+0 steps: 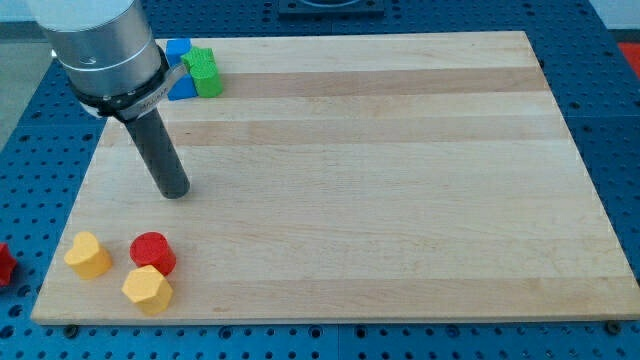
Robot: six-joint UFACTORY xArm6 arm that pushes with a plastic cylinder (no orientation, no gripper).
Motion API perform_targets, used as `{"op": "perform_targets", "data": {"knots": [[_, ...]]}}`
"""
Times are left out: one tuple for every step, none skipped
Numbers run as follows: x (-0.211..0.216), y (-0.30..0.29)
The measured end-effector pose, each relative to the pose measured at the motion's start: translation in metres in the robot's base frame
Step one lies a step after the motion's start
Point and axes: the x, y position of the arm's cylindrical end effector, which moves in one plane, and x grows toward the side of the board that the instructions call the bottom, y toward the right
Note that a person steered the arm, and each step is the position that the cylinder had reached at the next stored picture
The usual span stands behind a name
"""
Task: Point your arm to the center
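The center of the wooden board [330,170] is the target, a bare stretch of pale planks toward the view's right of where the arm stands, with no block on or near it. The arm carries no pincer at all: it ends in a straight dark rod, so nothing opens or closes and nothing is held. My tip [176,192] rests on the left part of the board, well apart from every block and touching none. To do the step well, the tip probably needs one straight slide toward the view's right, with little change toward the top or bottom, since it already sits at about the board's middle height. That path looks free, so no detour should be needed and no block ought to be disturbed. Toward the view's bottom left lies a cluster: a red cylinder [153,252], a yellow hexagonal block [147,289] just below and touching or nearly touching it, and a yellow heart-like block [88,255] near them on the left. At the view's top left, partly hidden behind the arm's grey housing, sit two green blocks [204,71] and two blue blocks [178,49] close together; their shapes cannot be made out fully. The board lies on a blue perforated table [610,110], and a small red object [4,264] shows at the view's left edge, off the board.
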Motion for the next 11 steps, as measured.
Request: {"op": "perform_targets", "data": {"knots": [[0.000,0.000],[0.001,0.002],[0.001,0.004],[0.001,-0.004],[0.001,0.004],[-0.008,0.052],[-0.012,0.079],[-0.014,0.084],[-0.018,0.085],[-0.037,0.115],[-0.105,0.210]]}}
